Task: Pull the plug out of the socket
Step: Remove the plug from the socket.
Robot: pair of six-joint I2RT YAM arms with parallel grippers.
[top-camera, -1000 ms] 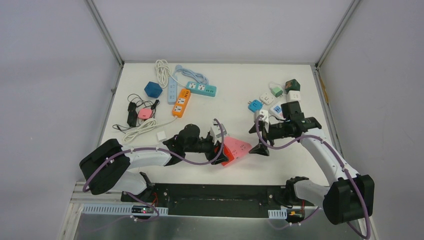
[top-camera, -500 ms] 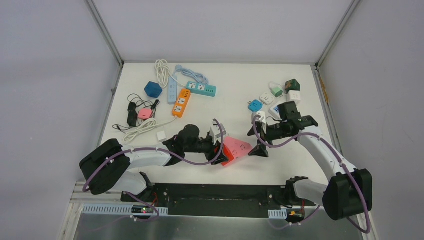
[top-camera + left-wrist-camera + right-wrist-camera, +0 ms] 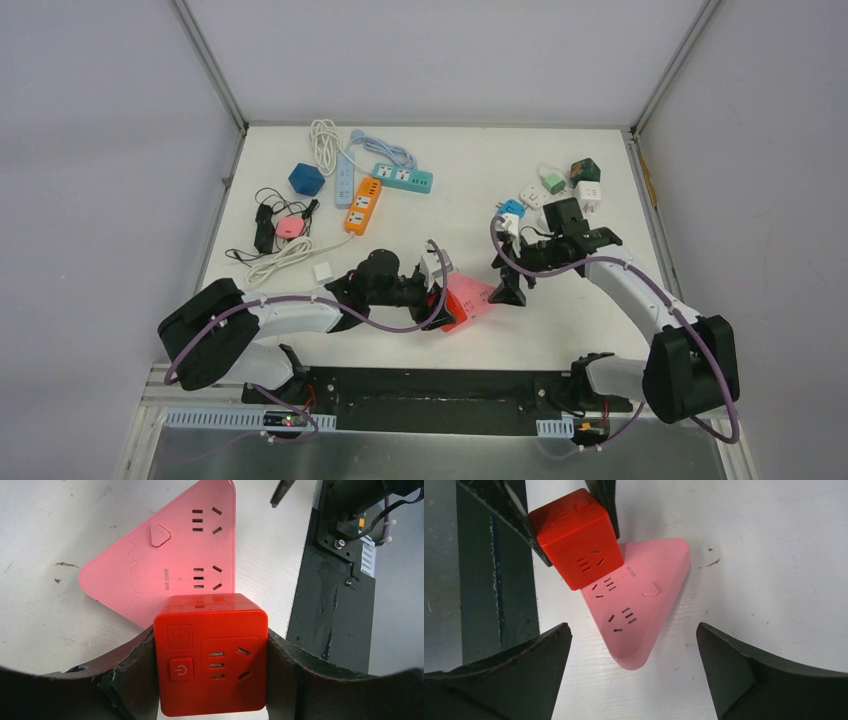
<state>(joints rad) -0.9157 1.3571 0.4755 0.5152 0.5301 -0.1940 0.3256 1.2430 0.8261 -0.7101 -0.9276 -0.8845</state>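
Left gripper clenched on the red cube plug — fingers on two opposite side faces. Plug sits on the left end of the pink triangular socket, which is held up off the table by the plug, near-centre between the arms. Right gripper spread wide, empty — over the socket's right end, fingers apart from it.

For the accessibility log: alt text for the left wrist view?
The left gripper grips a red cube adapter by its sides, the cube seated on the near corner of a pink triangular power strip held above a white table.
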